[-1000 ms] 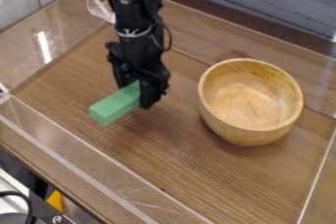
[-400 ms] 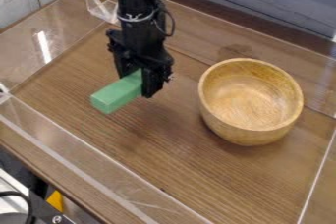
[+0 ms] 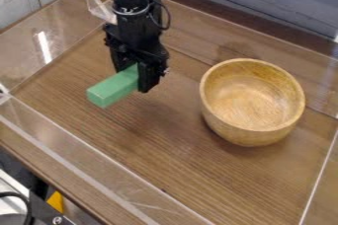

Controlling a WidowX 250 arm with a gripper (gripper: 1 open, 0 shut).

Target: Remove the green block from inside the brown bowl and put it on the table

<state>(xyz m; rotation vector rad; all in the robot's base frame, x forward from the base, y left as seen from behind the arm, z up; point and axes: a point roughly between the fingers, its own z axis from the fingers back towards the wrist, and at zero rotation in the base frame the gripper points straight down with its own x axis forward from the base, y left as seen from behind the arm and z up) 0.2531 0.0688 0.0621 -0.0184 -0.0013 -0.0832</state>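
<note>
- A smooth, bright green block (image 3: 111, 87), a plain rectangular bar with crisp edges, slants across the left-center of the frame, well apart from the bowl.
- The black gripper (image 3: 129, 61), an angular assembly of dark links and joints, reaches from the top edge to left of center, its jaws drawn in narrow on the upper end of the block.
- A round, light-brown wooden bowl (image 3: 251, 102), thick-rimmed and smooth-sided, sits at the right of the frame, its hollow interior in view and the block outside it.
- The brown table (image 3: 172, 170), streaked with darker wood grain, spreads beneath them, crossed by a thin pale line running from the left side toward the bottom.
- Transparent walls border the tabletop at the upper left, with pale panels along the upper right.
- Black cable (image 3: 16, 200) curls at the lower left corner, near a small yellow-orange object (image 3: 55, 201).
</note>
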